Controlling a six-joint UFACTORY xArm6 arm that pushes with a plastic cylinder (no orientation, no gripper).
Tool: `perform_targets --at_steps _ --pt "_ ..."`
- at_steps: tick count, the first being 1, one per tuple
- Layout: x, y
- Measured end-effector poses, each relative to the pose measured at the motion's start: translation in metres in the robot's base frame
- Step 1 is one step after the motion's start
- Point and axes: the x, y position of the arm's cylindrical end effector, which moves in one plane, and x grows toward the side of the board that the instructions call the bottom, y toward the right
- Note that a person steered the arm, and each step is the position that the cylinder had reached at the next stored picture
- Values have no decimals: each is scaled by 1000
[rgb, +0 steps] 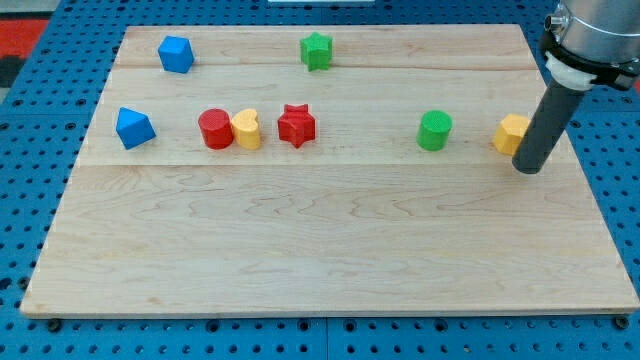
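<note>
Nearest you is the bare front edge of the wooden board (320, 300), lying on the blue pegboard counter (30, 120). My tip (531, 167) stands at the view's right, touching or just beside the yellow block (511, 132), whose right side the rod hides. There is no gripper here, only the rod. Left of it sits the green cylinder (434, 130). Further left you see 3 in a row: red star (296, 125), yellow heart (247, 128) touching the red cylinder (215, 129). 2 blue blocks (134, 127) (175, 54) and a green star (316, 50) lie beyond.
</note>
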Motion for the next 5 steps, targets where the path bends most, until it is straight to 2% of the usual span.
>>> perform_targets --at_steps 3,4,5 --pt "-26 -12" --pt "-39 7" --pt "-95 -14"
